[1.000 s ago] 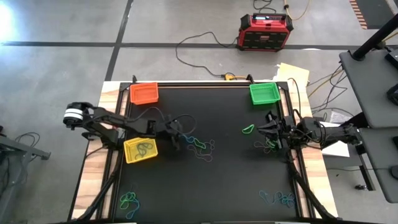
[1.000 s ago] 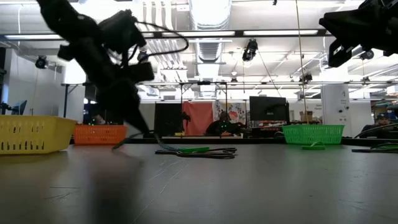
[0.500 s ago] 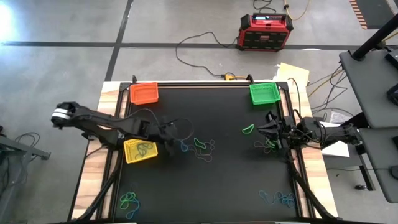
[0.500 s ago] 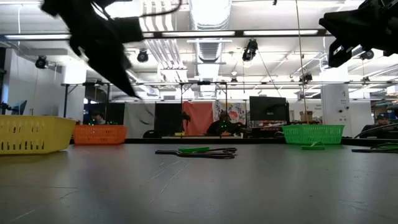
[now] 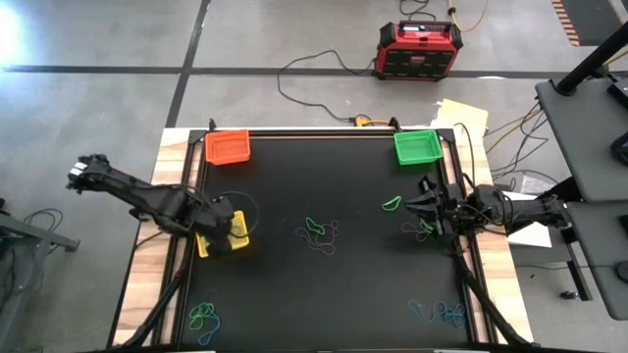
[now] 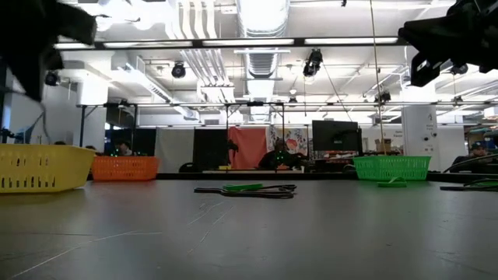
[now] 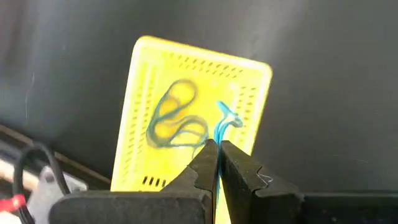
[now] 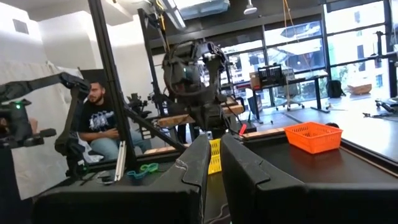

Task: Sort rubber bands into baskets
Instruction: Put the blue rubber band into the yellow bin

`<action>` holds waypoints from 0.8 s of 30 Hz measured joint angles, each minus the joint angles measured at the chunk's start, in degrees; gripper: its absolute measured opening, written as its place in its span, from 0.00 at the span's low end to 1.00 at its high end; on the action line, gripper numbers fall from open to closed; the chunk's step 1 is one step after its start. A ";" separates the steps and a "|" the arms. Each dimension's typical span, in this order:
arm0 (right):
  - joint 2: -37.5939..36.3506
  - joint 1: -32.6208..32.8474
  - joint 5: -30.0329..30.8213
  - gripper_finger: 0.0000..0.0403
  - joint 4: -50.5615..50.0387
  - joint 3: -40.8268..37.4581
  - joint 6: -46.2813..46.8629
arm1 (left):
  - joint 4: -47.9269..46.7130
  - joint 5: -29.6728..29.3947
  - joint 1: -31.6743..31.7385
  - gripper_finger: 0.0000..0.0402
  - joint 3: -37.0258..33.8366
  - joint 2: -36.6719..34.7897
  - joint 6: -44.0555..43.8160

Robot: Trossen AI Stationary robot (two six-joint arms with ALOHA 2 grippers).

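Observation:
My left gripper (image 7: 217,144) hangs over the yellow basket (image 5: 208,244) at the table's left side, pointing down and shut on a blue rubber band (image 7: 222,123). More blue bands (image 7: 174,118) lie on the basket's floor. The orange basket (image 5: 227,147) stands at the far left and the green basket (image 5: 416,147) at the far right. Loose bands lie mid-table (image 5: 319,233), near left (image 5: 204,316) and near right (image 5: 440,314). My right gripper (image 5: 424,211) waits slightly open above the right edge. My left gripper pinches one blue rubber band (image 7: 219,134) between its two fingertips, coming from above and pointing down. The band's free loop sticks out past the fingertips. It is lifted clear, over the yellow basket's inside.
A single green band (image 5: 392,204) and a small bunch (image 5: 417,231) lie close to my right gripper. A red-and-black box (image 5: 419,51) with cables stands on the floor beyond the far edge. The black mat's near centre is open.
My left gripper has risen from the band cluster mid-table and gone toward the table's left edge, ending over the yellow basket. It has tipped down steeply on the way. It has stayed shut, carrying a blue band off the mat.

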 joint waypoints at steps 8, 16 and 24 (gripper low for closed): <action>0.00 0.00 0.02 0.08 0.22 0.00 -0.07 | 4.47 -1.85 0.16 0.00 -8.91 -0.62 -4.29; 0.00 0.01 0.03 0.08 0.94 0.01 -0.09 | 19.92 -8.69 0.52 0.00 -14.01 1.24 3.22; 0.00 0.00 0.02 0.08 1.12 0.00 1.77 | 19.68 -5.05 0.82 0.00 -20.06 0.53 -0.75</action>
